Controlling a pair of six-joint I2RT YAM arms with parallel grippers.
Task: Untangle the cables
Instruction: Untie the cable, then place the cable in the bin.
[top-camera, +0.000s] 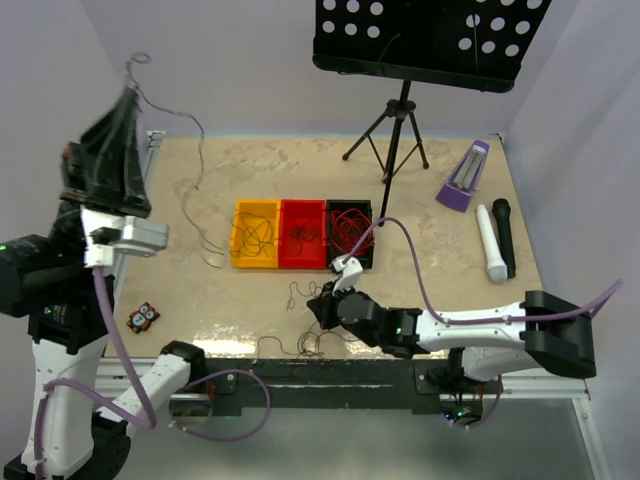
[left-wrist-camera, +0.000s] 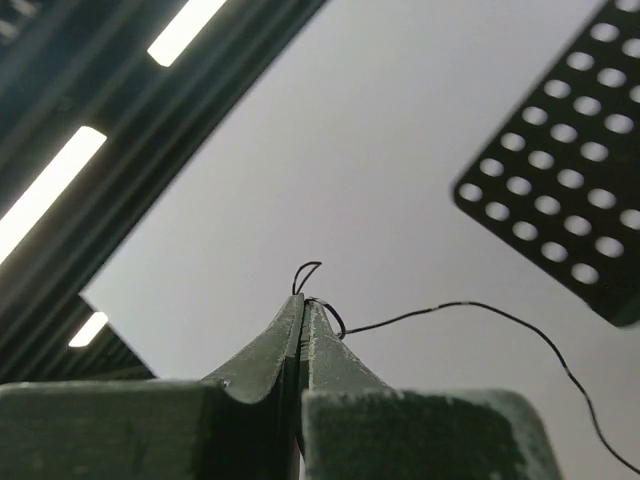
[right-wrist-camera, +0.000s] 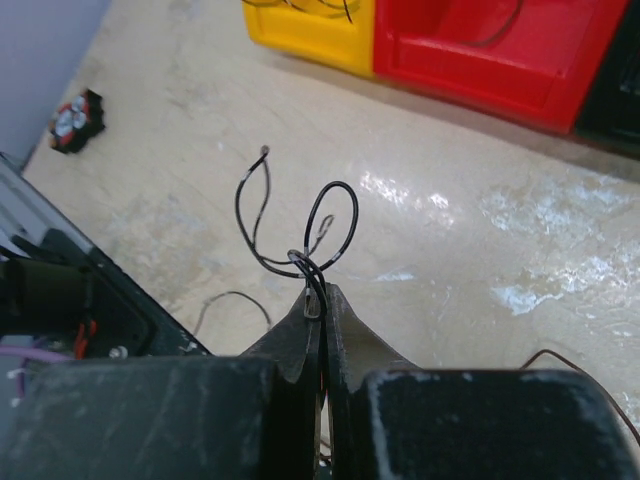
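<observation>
Left pincer (left-wrist-camera: 303, 308): raised high above the left edge of the counter (top-camera: 420, 270), fingers pointing upward and pressed together on a thin dark cable (left-wrist-camera: 470, 305). A short loop of this cable stands above the fingertips. The remainder runs off to one side and, in the top view, hangs down in a long slack curve to the counter surface left of the yellow bin (top-camera: 255, 262). Right pincer (right-wrist-camera: 320, 296): low over the counter, in front of the bins, fingers clamped on a second dark cable (right-wrist-camera: 300, 260). Two loops of this cable rise from the grip point, and a free end lies toward the yellow bin. Further cables are located as follows: dark strands in the yellow bin, dark strands in the red bin (top-camera: 302, 262), red cables (top-camera: 348, 228) in the black bin (top-camera: 372, 245), and loose dark strands (top-camera: 305, 345) on the counter near its front edge, close beside the right pincer. The three bins stand side by side, touching, at the counter's centre.
</observation>
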